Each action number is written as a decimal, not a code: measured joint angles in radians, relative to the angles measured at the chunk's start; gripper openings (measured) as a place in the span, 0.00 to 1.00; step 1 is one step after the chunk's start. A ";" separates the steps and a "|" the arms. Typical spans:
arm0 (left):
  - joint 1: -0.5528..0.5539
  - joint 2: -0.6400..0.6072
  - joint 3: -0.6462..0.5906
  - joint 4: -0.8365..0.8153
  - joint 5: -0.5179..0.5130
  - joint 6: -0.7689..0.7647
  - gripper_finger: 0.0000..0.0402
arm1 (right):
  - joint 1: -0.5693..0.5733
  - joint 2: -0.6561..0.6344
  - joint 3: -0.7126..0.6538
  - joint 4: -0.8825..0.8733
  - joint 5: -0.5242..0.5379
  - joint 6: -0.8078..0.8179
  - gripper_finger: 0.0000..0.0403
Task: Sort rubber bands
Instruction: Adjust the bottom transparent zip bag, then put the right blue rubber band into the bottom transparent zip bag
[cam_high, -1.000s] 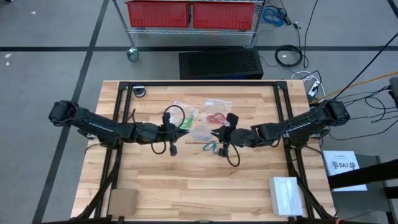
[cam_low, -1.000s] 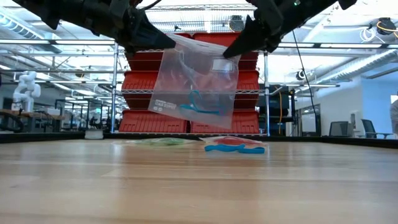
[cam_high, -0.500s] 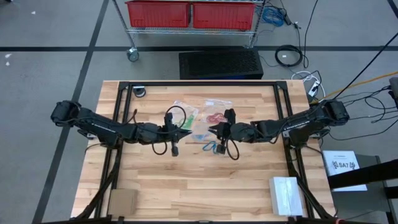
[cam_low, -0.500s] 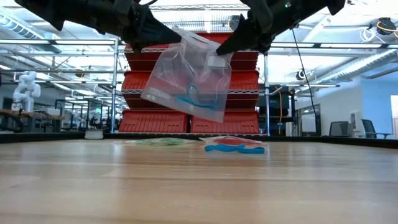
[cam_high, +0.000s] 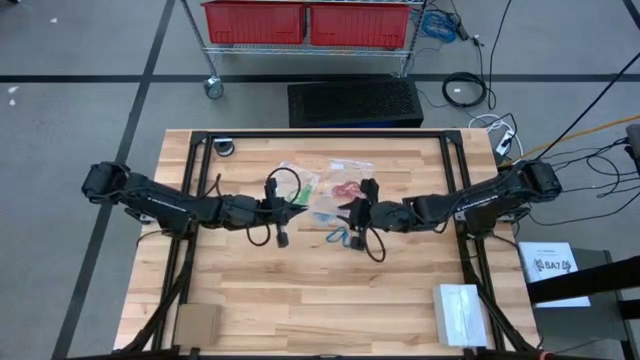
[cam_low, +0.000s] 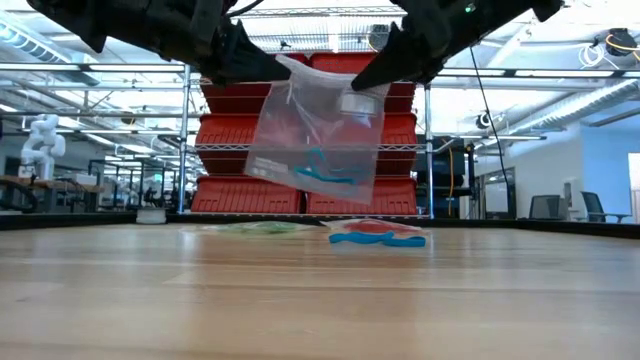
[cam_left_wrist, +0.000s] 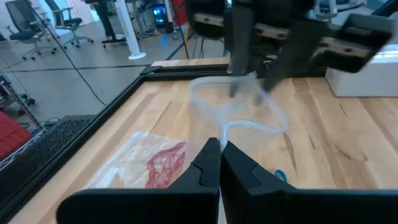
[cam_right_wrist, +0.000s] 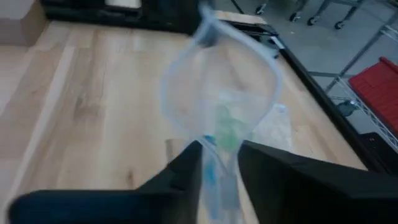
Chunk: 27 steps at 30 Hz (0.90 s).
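two grippers hold one clear bag in the air above the table. the left gripper is pinched tight on one lip of the bag mouth. the right gripper has its fingers parted, with the opposite lip lying between them; whether it grips that lip cannot be told.

blue rubber bands sit bunched at the bottom of the hanging bag. more blue bands lie loose on the table, near the bag below. farther back, a bag of red bands and a bag of green bands lie flat.

handling, as a judgement: each band is very light, soft and springy, and far thinner than a finger. it will likely snag or cling to its neighbours. pinch a single loop across its strand, at the edge of the pile. the bag film is limp and slippery; hold it at the stiffer lip.

the low view shows the bag clear of the table and its contents. the high view shows the table layout. only the wrist views show the mouth pulled open.
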 joint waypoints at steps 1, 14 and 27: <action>0.001 0.000 0.000 -0.003 0.000 0.000 0.00 | 0.009 -0.002 0.000 -0.010 0.000 -0.001 0.28; 0.001 0.000 0.000 -0.005 0.000 -0.007 0.00 | 0.146 -0.006 0.000 -0.306 0.000 0.250 0.56; 0.001 0.000 0.000 -0.007 0.000 -0.007 0.00 | 0.151 0.326 0.000 -0.233 -0.023 0.371 0.54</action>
